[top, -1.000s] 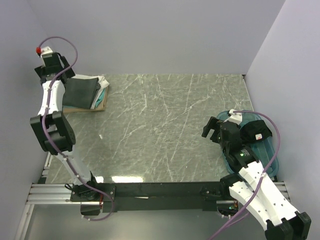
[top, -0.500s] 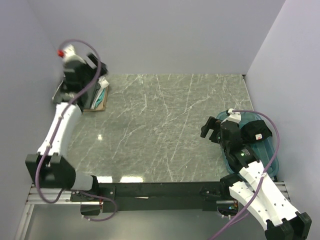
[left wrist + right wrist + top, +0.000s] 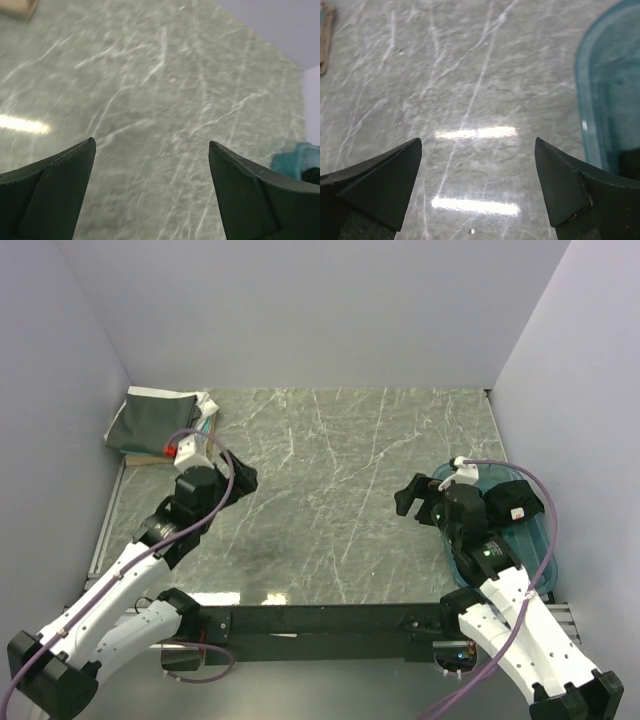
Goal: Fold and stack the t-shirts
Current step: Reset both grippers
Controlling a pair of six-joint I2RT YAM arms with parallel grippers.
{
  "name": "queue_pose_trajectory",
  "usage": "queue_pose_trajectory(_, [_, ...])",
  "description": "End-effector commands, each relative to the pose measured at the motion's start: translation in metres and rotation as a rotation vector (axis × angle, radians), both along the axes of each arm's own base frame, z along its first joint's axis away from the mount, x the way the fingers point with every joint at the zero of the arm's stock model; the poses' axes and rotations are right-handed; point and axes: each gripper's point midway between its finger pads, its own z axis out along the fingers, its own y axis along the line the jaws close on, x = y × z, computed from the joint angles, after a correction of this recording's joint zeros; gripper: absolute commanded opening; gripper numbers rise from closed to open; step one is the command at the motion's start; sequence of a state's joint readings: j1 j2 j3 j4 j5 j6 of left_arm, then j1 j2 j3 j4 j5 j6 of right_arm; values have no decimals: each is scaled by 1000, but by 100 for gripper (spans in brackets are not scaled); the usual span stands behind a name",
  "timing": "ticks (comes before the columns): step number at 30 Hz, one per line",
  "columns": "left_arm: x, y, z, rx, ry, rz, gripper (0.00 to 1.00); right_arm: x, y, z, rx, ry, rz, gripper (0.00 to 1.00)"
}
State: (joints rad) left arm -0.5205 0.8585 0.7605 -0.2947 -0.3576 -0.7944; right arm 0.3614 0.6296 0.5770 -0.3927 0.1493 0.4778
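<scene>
A folded stack of t-shirts (image 3: 152,422) lies at the far left corner with the dark charcoal-grey one on top; white and teal edges (image 3: 207,410) show at its right side. A black t-shirt with a white label (image 3: 508,504) lies in the teal bin (image 3: 535,540) on the right. My left gripper (image 3: 240,480) is open and empty over bare table, in front and to the right of the stack; the left wrist view (image 3: 151,142) shows only marble between its fingers. My right gripper (image 3: 412,502) is open and empty just left of the bin, over marble in its wrist view (image 3: 478,141).
The stack rests on a piece of cardboard (image 3: 145,456), whose corner shows in the left wrist view (image 3: 20,7). The bin's rim shows at the right edge of the right wrist view (image 3: 585,100) and far right in the left wrist view (image 3: 295,160). Grey walls enclose the marble table (image 3: 330,470).
My left arm has swung away from the stack at the far left corner, down and right over the table, uncovering the stack. The right arm has barely moved.
</scene>
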Motion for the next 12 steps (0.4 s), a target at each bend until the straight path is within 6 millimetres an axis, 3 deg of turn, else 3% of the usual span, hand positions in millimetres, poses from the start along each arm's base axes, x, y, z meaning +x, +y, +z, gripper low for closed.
queue_pose_trajectory(1, [-21,25,-40,3,109,136,99,4,25,12,56,-69,130,100])
queue_pose_trajectory(6, [-34,35,-59,3,127,161,99,7,42,11,111,-87,202,100])
queue_pose_trajectory(12, [-36,36,-56,-2,121,163,99,12,44,8,130,-67,180,100])
